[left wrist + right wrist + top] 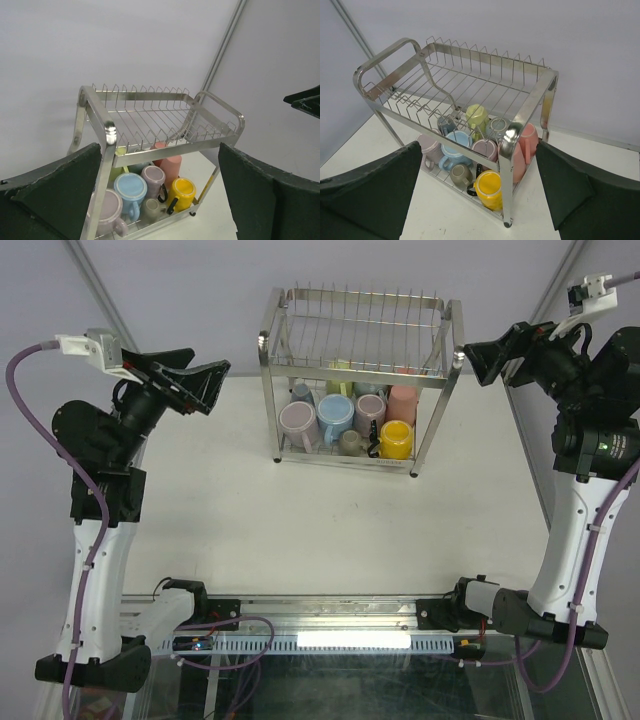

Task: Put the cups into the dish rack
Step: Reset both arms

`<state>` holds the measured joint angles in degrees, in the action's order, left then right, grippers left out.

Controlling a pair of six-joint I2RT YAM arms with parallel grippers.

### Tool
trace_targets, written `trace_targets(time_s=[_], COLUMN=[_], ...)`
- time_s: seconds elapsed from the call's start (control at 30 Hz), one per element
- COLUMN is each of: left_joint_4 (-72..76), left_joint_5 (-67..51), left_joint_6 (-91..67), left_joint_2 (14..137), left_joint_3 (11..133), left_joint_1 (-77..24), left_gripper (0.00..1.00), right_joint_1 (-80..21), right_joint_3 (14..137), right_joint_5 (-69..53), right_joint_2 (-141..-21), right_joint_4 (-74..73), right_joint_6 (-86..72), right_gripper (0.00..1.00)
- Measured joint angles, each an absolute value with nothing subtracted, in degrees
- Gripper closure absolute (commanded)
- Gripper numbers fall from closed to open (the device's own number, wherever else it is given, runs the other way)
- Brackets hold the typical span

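The cups all sit in the lower tier of the dish rack, which stands at the far middle of the desk. A yellow mug is at the near right corner. A small grey-beige mug is just left of it, and a light blue mug and a mauve mug fill the near left. A tall pink mug stands behind the yellow one, and a pale green mug lies toward the far side. The upper tier holds nothing, and no cup shows on the desk around the rack.

The left end effector hangs well to the left of the rack, spread wide and carrying nothing. The right end effector is equally wide and empty, and hangs higher than the rack, well clear of its top right post.

Loading looks complete, so the step in hand is probably a clean withdrawal. The right arm can draw back to the right and toward the near edge, away from the post, since a knock there could shake the closely packed mugs. The left arm has free room and can simply fold back.
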<state>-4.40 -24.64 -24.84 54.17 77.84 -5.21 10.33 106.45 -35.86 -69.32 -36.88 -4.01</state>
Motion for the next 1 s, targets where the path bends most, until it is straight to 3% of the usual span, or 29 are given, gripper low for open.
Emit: trace_targets(time_s=[1.0], left_joint_4=[-2.87], left_joint_5=[-27.16], left_joint_6=[-26.44], left_joint_2=[51.66], left_joint_3=[74.02], left_joint_1=[-5.21], left_gripper=[0.01], right_joint_1=[10.33], right_joint_3=[106.06], right_joint_5=[-36.56], right_joint_2=[-68.88], right_joint_4=[-37.21], right_joint_6=[-0.95], right_gripper=[0.01])
